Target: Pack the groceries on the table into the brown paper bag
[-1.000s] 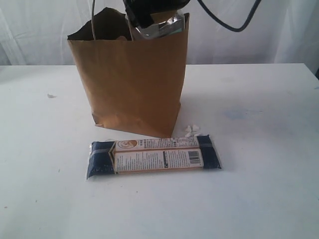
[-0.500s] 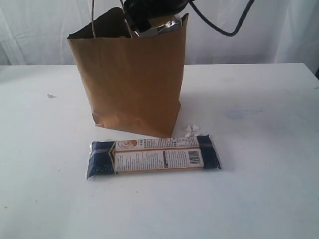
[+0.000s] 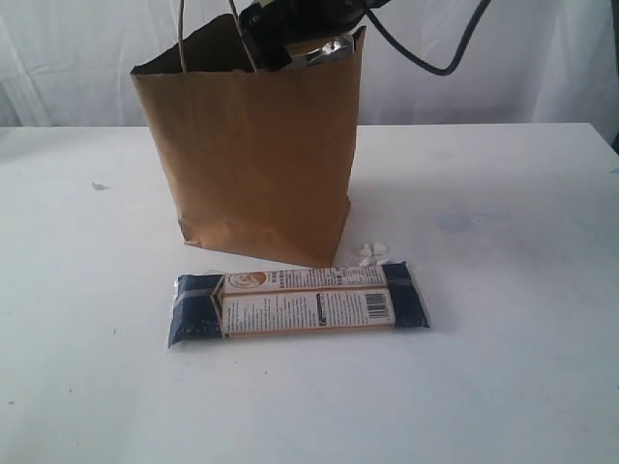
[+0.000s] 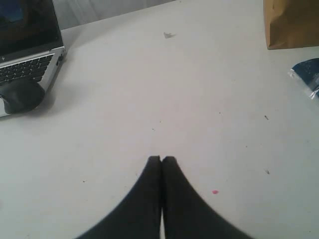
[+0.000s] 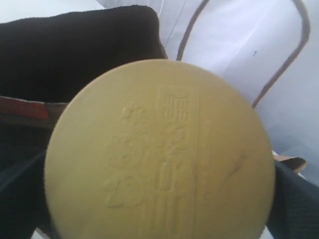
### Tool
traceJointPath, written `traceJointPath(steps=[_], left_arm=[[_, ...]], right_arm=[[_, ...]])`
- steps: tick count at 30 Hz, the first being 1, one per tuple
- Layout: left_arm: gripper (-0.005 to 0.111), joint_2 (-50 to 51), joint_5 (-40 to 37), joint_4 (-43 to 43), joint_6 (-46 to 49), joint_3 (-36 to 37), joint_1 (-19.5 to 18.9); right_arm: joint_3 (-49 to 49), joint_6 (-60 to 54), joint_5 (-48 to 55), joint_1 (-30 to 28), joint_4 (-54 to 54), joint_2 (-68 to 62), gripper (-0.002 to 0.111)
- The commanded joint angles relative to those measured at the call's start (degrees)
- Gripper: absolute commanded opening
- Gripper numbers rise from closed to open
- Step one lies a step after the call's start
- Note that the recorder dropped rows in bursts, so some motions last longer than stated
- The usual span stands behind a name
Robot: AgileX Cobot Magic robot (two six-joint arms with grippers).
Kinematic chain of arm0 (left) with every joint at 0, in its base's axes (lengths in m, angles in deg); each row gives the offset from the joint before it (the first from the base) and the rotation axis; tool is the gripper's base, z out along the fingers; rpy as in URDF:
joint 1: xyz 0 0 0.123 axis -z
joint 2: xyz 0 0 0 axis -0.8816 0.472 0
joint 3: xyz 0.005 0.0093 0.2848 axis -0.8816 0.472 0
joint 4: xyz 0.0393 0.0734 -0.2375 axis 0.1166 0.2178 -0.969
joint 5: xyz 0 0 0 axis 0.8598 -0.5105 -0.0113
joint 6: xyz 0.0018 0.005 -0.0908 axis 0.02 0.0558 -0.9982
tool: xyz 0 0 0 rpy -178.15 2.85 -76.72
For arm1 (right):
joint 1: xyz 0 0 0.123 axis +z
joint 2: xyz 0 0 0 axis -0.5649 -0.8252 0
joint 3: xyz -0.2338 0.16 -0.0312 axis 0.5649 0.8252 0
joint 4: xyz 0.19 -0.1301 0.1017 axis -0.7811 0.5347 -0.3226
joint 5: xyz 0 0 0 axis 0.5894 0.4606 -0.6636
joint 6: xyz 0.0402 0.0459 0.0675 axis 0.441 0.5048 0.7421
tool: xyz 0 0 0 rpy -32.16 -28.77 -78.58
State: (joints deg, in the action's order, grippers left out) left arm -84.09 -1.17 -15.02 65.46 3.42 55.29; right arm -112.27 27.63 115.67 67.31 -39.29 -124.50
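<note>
The yellow-lid jar [image 5: 159, 149] is deeper in the brown paper bag [image 3: 251, 155] than before — nearly packed. The right pincer [image 3: 298, 35] is around it; squeezing or loosening cannot be told. The left pincer [image 4: 162, 160] is being kept pressed together.

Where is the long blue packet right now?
In the exterior view, the long navy-orange packet lies flat on the table, just in front of the brown paper bag, near the middle.
</note>
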Motion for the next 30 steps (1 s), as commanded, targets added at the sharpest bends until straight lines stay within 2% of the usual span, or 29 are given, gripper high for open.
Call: traceJointPath(steps=[1,5,13,22,30], left_arm=[[0.0,-0.24,0.14,-0.14,-0.03,0.22,-0.08],[0.0,-0.24,0.14,-0.14,-0.03,0.22,-0.08],[0.0,-0.24,0.14,-0.14,-0.03,0.22,-0.08],[0.0,-0.24,0.14,-0.14,-0.03,0.22,-0.08],[0.0,-0.24,0.14,-0.14,-0.03,0.22,-0.08]], right_arm=[[0.29,1.13,2.19,-0.41,0.72,-0.47,0.102],[0.07,1.4,1.96,-0.41,0.72,-0.37,0.102],[0.07,1.4,-5.63,-0.27,0.72,2.27,0.102],[0.07,1.85,-4.28,-0.27,-0.69,2.77,0.102],[0.07,8.06,0.68,-0.27,-0.89,5.1,0.102]])
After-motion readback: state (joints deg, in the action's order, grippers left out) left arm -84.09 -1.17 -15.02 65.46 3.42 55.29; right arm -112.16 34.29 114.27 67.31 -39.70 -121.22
